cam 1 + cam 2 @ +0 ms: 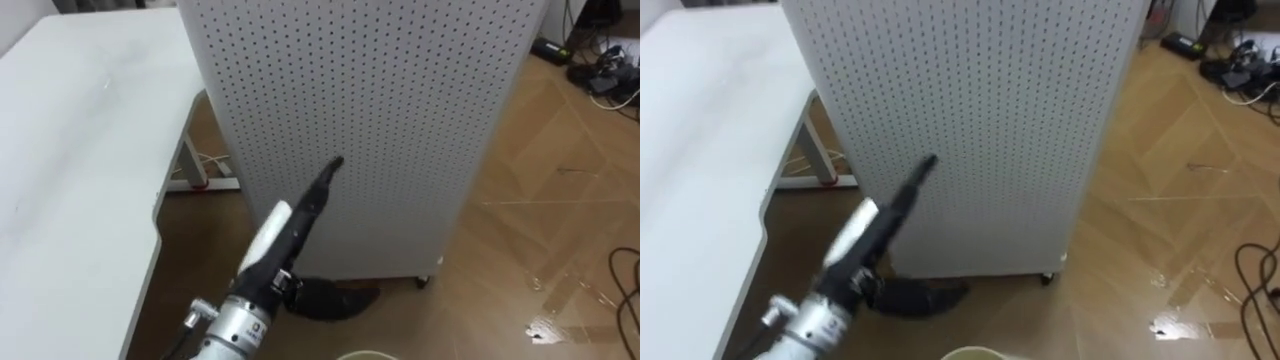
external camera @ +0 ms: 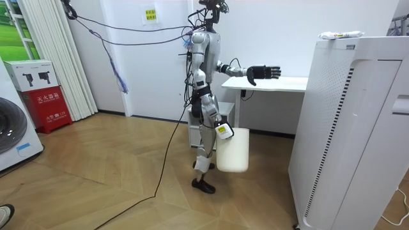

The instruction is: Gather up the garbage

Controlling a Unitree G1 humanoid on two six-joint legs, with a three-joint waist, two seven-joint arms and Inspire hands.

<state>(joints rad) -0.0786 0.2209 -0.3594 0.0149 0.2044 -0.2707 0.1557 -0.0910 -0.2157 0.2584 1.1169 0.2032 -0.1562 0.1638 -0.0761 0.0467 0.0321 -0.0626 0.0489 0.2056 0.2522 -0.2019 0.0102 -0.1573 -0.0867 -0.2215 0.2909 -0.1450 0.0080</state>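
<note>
The robot stands between the white surface (image 1: 70,170) and the tall perforated cabinet (image 1: 380,120), facing the cabinet. Its left hand (image 1: 300,210) is held out flat at chest height, fingers straight and pressed side by side, holding nothing. In the room view the hand is short of the panel. The right hand (image 2: 222,131) hangs low at the rim of the white bin (image 2: 232,152); how it holds the bin I cannot tell.

The likeliest garbage, by my reading, is the white crumpled scrap (image 2: 342,35) lying on top of the cabinet, well apart from both hands and higher than the outstretched one.

What could go wrong:
- A step forward with the arm stiff would drive the fingertips into the panel.
- The eyes look down at the cabinet's face, so a reach up to its top would be half blind and could brush the scrap off the far edge.
- A flat hand would push so light a thing rather than catch it.
- The hanging bin could knock the surface's leg on a turn
</note>
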